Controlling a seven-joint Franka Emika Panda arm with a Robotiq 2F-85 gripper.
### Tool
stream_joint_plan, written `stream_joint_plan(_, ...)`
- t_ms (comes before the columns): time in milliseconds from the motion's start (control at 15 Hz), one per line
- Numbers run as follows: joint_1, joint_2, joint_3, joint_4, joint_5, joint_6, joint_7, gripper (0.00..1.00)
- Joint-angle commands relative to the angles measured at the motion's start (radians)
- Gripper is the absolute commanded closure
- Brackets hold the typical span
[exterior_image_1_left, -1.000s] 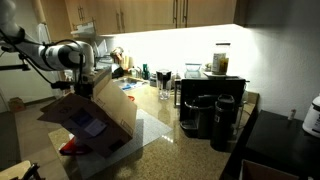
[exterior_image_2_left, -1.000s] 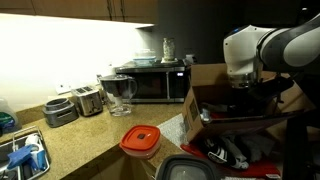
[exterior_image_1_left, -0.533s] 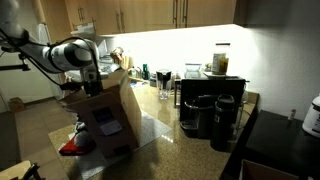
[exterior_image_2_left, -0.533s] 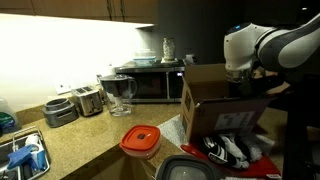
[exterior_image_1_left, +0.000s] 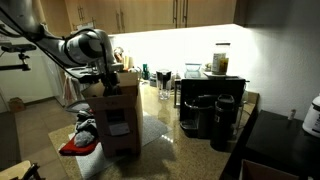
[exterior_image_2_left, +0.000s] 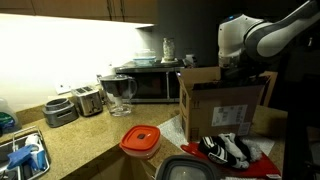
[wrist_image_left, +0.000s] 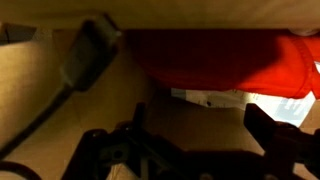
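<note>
A brown cardboard box stands upright on the stone counter, open top up and a white label on its side. My gripper is at the box's top rim, reaching into the opening. In the wrist view the gripper is open, its dark fingers wide apart with bare cardboard between them and nothing held. A red sheet shows beyond. Beside the box's foot lies a black-and-white bundle on a red tray.
Two black coffee machines stand near the box. A microwave, a glass pitcher, toasters, a red-lidded container and a dark bowl fill the counter. A dish rack sits at the edge.
The box has swung from lying tilted on its side to standing upright, with my gripper moving up along its top edge. The bundle on the red tray now lies outside the box.
</note>
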Motion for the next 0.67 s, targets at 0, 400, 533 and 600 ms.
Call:
stream_joint_plan(0,-0.001,0.080,-0.004,0.071,-0.029,0.026,-0.003,0.00)
stream_joint_plan(400,0.025,0.180,-0.011,0.188,-0.011,0.018,-0.147,0.00)
stream_joint_plan(533,0.030,0.202,-0.014,0.214,0.013,0.023,-0.202,0.00)
stream_joint_plan(600,0.030,0.209,-0.015,0.223,0.027,0.027,-0.236,0.00)
